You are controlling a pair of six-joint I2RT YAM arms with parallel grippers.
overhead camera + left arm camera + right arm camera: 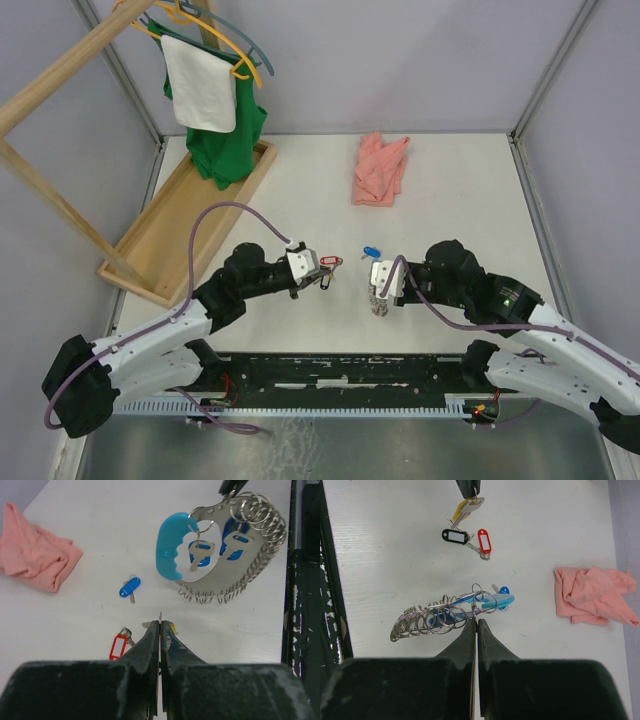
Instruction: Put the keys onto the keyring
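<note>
Pinched by the left gripper point(160, 626) at the top of the right wrist view, the yellow-tagged silver key point(468, 507) was judged best aligned squarely with one ring of the blue-handled metal keyring point(445, 616), clamped mid-frame by the right gripper point(474, 625).

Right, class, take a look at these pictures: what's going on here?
Two robot arms are putting keys on a keyring. The left gripper is shut on the yellow key. The right gripper is shut on the keyring, holding it a short way off. The yellow key is not yet on the ring. The red key, black key and blue key lie loose on the table.
</note>
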